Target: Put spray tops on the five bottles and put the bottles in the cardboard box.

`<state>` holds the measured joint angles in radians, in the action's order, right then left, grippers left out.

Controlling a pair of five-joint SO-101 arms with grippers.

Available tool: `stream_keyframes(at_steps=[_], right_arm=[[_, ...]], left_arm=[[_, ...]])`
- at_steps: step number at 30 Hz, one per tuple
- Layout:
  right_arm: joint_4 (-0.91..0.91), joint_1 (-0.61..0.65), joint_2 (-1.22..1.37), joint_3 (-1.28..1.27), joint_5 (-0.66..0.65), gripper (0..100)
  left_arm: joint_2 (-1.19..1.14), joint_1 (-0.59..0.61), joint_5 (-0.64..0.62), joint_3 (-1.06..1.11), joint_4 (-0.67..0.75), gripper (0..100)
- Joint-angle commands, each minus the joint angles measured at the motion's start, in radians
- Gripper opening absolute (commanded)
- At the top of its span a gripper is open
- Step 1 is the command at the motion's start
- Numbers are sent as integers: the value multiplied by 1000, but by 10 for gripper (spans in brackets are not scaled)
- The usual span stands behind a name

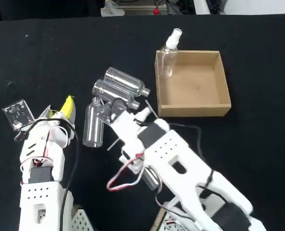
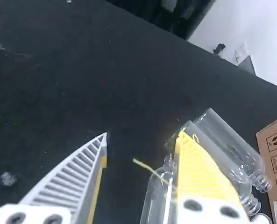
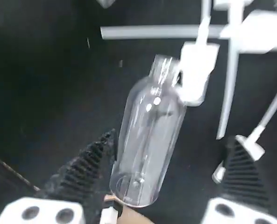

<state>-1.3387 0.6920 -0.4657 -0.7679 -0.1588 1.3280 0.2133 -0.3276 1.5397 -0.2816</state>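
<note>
Three clear bottles without tops lie side by side on the black table point(image 1: 36, 62); the nearest bottle point(image 1: 92, 123) is beside the other two point(image 1: 123, 86). One bottle with a white spray top point(image 1: 171, 48) stands in the far left corner of the cardboard box point(image 1: 192, 108). My right gripper point(image 1: 108, 107) is open over a fourth lying bottle. In the right wrist view, a topless bottle point(image 3: 150, 140) lies between its black fingers point(image 3: 89, 163), with loose white spray tops point(image 3: 196, 70) just beyond. My left gripper point(image 2: 142, 136) hangs open and holds nothing, to the left of the bottles point(image 2: 222, 140).
A small circuit board point(image 1: 18, 114) lies at the left by my left arm. Thin white straws from the spray tops point(image 1: 114, 143) lie under my right arm. The box's side point(image 2: 274, 154) is past the bottles in the left wrist view.
</note>
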Motion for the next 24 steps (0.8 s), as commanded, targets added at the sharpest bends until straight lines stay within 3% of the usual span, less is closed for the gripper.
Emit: stream_keyframes(at_steps=[1,10,16,19,24], right_arm=[[46,15,62,24,11,350],[91,11,251,56,14,346],[101,3,291,61,8,103],[20,-38,252,108,5,15],[-241,-190,110,251,-149,26]], left_arm=[[8,12,-6,-65,21,230],[8,4,-6,-64,21,230],[8,4,-6,-62,21,230],[8,4,-6,-62,21,230],[8,4,-6,-62,21,230]])
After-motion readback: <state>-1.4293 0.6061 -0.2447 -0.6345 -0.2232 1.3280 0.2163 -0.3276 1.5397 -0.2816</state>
